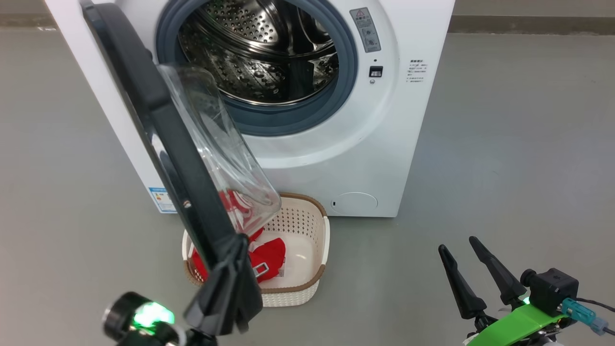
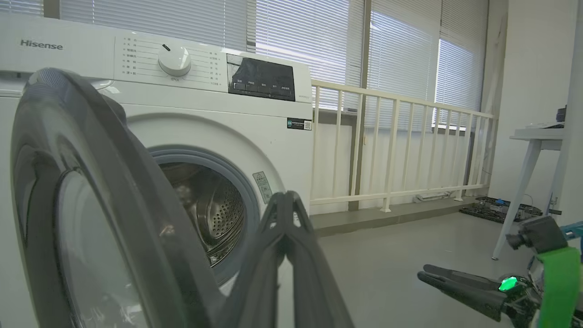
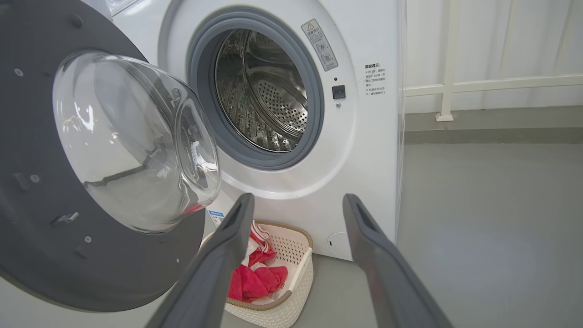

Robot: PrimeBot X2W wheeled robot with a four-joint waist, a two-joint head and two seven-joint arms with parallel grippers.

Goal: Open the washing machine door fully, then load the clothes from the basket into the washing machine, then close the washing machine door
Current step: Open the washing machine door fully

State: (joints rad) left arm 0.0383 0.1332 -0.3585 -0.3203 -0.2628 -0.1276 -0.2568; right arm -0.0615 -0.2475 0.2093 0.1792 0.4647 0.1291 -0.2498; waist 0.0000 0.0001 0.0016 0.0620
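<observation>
One big white box-shaped front-loading washing machine [image 1: 336, 158], one round glossy black door [image 1: 144, 96] with one clear glass window, one small cream-white perforated plastic basket [image 1: 288, 293]. The bright red clothes [image 1: 269, 254] form one heap; the garments cannot be counted. Two grippers, the left gripper [image 2: 284, 200] and the right gripper [image 1: 457, 243], have two dark fingers [image 1: 495, 271] each.

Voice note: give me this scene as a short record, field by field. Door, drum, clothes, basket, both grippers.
door: washing machine door open, standing out from the washing machine
drum: drum looks empty where visible
clothes: red clothes lying in the basket
basket: basket on the floor, in front of the machine
left gripper: shut, tips at the door's free edge; contact unclear
right gripper: open, holding nothing
</observation>
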